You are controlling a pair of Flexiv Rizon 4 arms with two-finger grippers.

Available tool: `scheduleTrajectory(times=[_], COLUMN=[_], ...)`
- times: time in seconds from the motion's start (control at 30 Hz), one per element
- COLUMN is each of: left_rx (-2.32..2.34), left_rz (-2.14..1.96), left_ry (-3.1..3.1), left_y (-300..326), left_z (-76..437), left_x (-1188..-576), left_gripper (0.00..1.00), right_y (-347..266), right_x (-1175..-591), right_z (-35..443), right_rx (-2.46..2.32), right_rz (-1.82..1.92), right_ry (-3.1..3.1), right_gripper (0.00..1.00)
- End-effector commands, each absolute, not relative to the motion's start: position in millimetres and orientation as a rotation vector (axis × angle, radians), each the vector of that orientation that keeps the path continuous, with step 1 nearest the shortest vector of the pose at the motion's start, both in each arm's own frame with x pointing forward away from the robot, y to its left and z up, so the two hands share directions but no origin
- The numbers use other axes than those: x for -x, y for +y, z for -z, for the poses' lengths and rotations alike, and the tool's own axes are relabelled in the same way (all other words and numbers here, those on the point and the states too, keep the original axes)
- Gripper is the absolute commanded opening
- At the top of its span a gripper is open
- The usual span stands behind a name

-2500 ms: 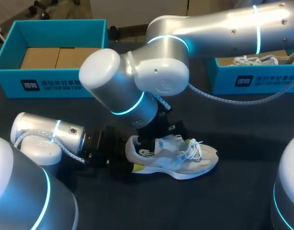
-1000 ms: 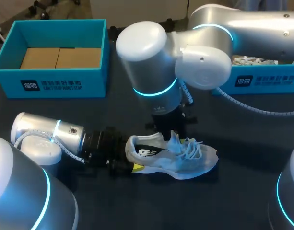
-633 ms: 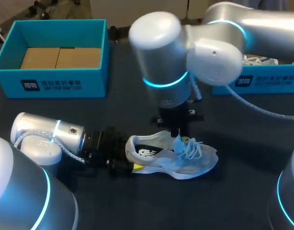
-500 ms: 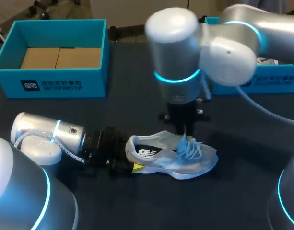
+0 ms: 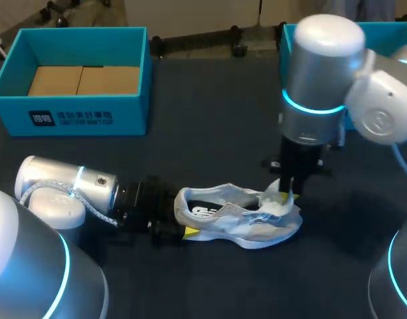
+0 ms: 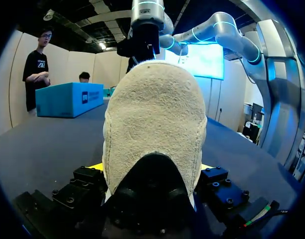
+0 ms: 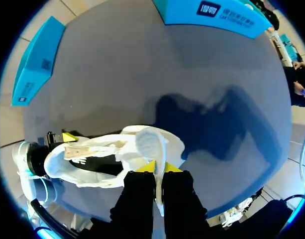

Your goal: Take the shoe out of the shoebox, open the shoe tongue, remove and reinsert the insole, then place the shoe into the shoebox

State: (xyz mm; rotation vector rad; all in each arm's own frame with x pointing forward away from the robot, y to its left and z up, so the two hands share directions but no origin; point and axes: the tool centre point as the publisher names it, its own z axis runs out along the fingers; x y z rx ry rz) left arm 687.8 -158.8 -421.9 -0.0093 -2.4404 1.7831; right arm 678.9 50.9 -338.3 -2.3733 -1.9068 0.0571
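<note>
Head view: a white shoe rests on the dark table in the lower middle of the frame, with its heel to the left and its toe to the right. The left arm enters from the lower left, and the left gripper is clamped on the heel. In the left wrist view the heel stands upright and fills the space between the fingers, which press it from both sides. The right arm comes in from the upper right and stands upright over the toe end. The right gripper pinches the tongue, which is drawn out over the laces toward the toe. In the right wrist view the yellow fingertips are closed together on the tongue's thin edge. A teal shoebox with brown cardboard inside sits at the upper left. A second teal shoebox sits at the upper right, partly hidden behind the right arm.
</note>
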Motion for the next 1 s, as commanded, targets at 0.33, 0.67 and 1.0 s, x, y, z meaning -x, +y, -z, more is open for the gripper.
scheduleTrajectory(times=[0.33, 0.67, 1.0], left_rx=[0.007, 0.007, 0.007], left_rz=[-1.781, -1.781, -1.781], left_ry=[-2.444, -2.444, -2.444], left_y=[-159, -159, -159], left_z=[424, 424, 424], left_x=[-686, -686, -686], left_gripper=[0.00, 0.00, 0.00], right_y=[20, 21, 38], right_x=[-674, -670, -671], right_z=[360, 337, 293], right_rx=[2.155, 2.185, 2.260], right_rz=[0.346, 0.341, 0.259], right_ry=[-1.710, -1.775, -1.949], right_gripper=[0.11, 0.41, 0.44])
